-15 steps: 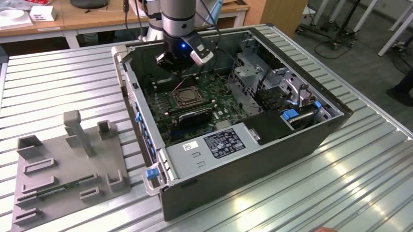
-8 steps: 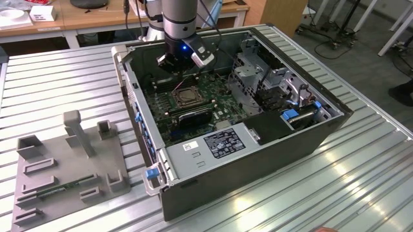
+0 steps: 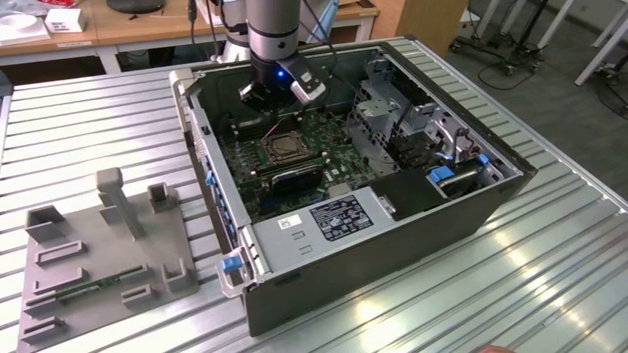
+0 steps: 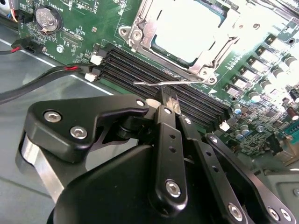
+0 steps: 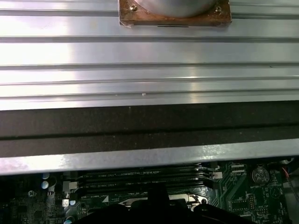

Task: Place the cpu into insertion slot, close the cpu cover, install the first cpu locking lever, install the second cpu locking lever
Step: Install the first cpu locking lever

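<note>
The cpu (image 4: 184, 32) lies in the insertion slot (image 3: 282, 147) on the green motherboard, its pale top showing through the window of the cpu cover (image 4: 218, 50). The cover lies flat over it. A thin wire locking lever (image 4: 154, 83) stands raised from the socket's corner, its free end sticking out over the black memory slots. My gripper (image 4: 169, 99) is shut with nothing in it, and its tips are right at this lever. In the exterior view the gripper (image 3: 272, 110) hangs inside the open case, just behind the socket.
The open computer case (image 3: 393, 243) lies on a ribbed aluminium table (image 5: 149, 51). Drive cages (image 3: 412, 125) stand on the exterior view's right of the socket. Red and black cables (image 4: 42, 74) and a coin battery (image 4: 46, 17) sit near the memory slots. A grey fixture block (image 3: 98, 250) stands outside the case.
</note>
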Robot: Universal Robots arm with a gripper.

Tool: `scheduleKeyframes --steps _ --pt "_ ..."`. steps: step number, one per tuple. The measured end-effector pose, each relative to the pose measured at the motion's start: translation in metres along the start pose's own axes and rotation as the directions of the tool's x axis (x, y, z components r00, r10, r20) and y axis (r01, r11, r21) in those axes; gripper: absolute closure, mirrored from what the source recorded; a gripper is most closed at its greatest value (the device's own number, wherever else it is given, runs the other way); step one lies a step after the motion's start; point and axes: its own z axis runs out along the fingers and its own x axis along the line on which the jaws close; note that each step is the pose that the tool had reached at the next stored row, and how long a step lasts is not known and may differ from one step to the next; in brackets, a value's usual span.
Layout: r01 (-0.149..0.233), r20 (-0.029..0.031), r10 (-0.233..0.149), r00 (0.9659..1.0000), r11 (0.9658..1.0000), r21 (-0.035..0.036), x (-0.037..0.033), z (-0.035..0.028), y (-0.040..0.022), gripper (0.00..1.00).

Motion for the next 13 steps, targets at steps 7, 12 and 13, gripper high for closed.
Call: scheduleKeyframes --steps 7,12,13 --pt "-0.002 0.0003 0.002 1.0 1.0 0.0004 -0.0001 0.0023 -0.0006 0.9" --pt "-0.002 0.0004 0.002 1.0 1.0 0.0003 -0.0001 0.0026 -0.0006 0.9" --pt "-0.002 0.0006 0.002 1.0 1.0 -0.0002 -0.0001 0.003 -0.0007 0.9"
